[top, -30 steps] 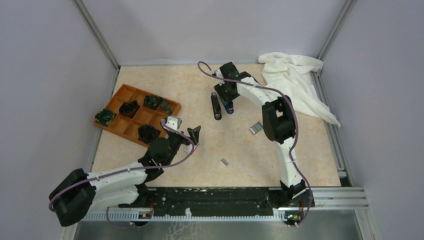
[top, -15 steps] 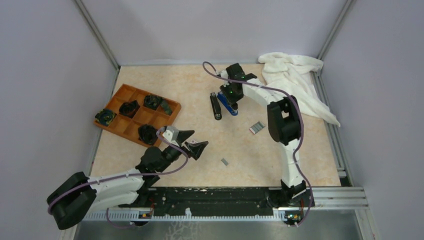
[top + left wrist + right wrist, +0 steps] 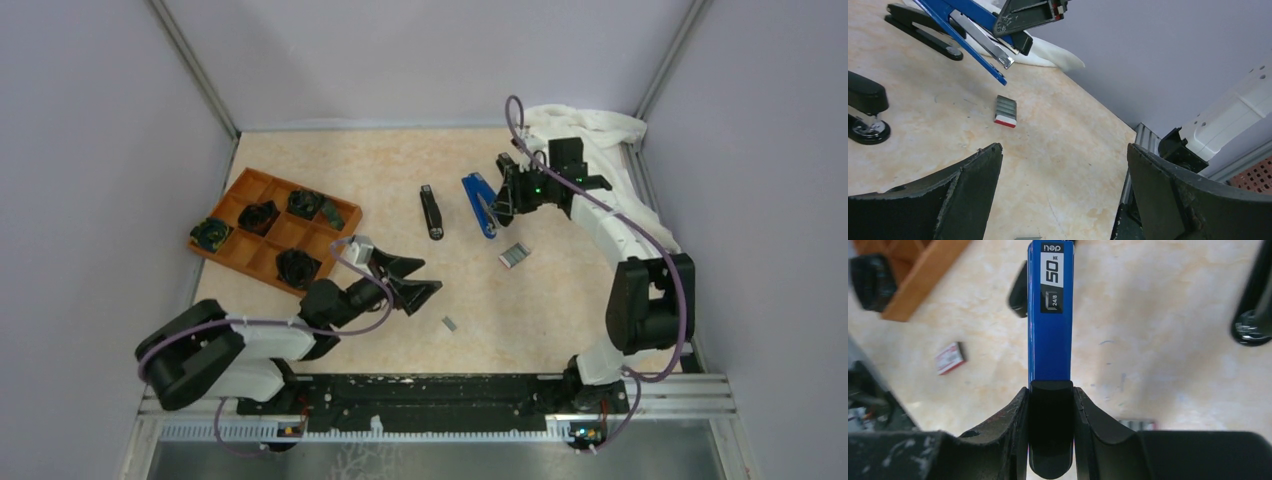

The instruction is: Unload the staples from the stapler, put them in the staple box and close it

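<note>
1. Overhead, we see the right gripper [image 3: 498, 200] clamped on a long blue metal stapler [image 3: 480, 205]; the slim all-black stapler [image 3: 431, 213] lies untouched just left of it; the left gripper [image 3: 430, 275] gapes empty near a tiny silvery-grey strip of staples [image 3: 450, 323] loose on the table [image 3: 560, 300].
2. Left wrist: the blue one hangs swung open beyond a small white-and-red box [image 3: 1006, 111].
3. Right wrist: the grip sits on its black front end; we judge one strip out, but cannot tell whether the black stapler is empty.

**A:** where's the stapler [image 3: 431, 212] on your feed?
**B:** I see it long and blue with a black end, swung open, held up in the right gripper. The staples [image 3: 450, 323] are a tiny silvery strip lying loose nearer me, well apart from it.
</note>
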You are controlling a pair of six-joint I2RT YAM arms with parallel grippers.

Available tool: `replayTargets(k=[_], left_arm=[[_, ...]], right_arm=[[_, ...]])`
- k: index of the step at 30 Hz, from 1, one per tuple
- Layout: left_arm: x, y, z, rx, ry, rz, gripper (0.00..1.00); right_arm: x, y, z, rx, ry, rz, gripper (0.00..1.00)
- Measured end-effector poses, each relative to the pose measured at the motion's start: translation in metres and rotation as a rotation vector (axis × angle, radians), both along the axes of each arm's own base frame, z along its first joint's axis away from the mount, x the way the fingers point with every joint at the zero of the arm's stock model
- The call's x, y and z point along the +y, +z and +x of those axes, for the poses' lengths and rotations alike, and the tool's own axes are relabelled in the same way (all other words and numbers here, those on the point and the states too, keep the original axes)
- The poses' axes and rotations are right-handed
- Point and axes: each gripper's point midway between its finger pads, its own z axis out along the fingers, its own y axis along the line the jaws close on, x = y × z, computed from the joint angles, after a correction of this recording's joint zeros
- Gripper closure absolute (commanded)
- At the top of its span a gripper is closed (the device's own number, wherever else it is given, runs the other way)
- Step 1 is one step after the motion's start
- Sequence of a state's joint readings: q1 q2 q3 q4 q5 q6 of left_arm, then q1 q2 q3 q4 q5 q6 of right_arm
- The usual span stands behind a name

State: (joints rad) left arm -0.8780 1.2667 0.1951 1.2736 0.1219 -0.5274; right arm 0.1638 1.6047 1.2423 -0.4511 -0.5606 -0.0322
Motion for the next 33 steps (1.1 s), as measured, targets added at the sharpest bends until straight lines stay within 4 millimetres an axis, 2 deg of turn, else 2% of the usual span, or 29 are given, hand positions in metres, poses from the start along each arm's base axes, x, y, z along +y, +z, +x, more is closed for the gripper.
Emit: replayTargets(k=[8,15,21,24,30,33], left_arm=[[-0.035,0.007,0.013,0.042,-0.078,-0.074,0.01],[-0.053,0.029,0.027,0.033,-0.092,-0.144,0.01],[-0.057,0.029,0.036,0.081,-0.07,-0.175,0.01],[-0.06,0.034,0.041,0.092,-0.064,-0.196,0.01],[-0.07,0.058,0.047,0.087,-0.089,-0.259,0.01],[-0.073,0.065,0.048,0.086,-0.103,-0.276,0.08]], right_arm=[[0.025,0.041,-0.053,0.007,0.099,0.407,1.0],[0.043,0.071,-0.079,0.044,0.212,0.681,1.0],[0.047,0.104,-0.092,-0.001,0.325,0.773,1.0],[0.048,0.113,-0.098,-0.018,0.364,0.785,1.0],[0.048,0.118,-0.106,-0.021,0.405,0.793,1.0],[0.048,0.118,-0.107,-0.017,0.414,0.796,1.0]])
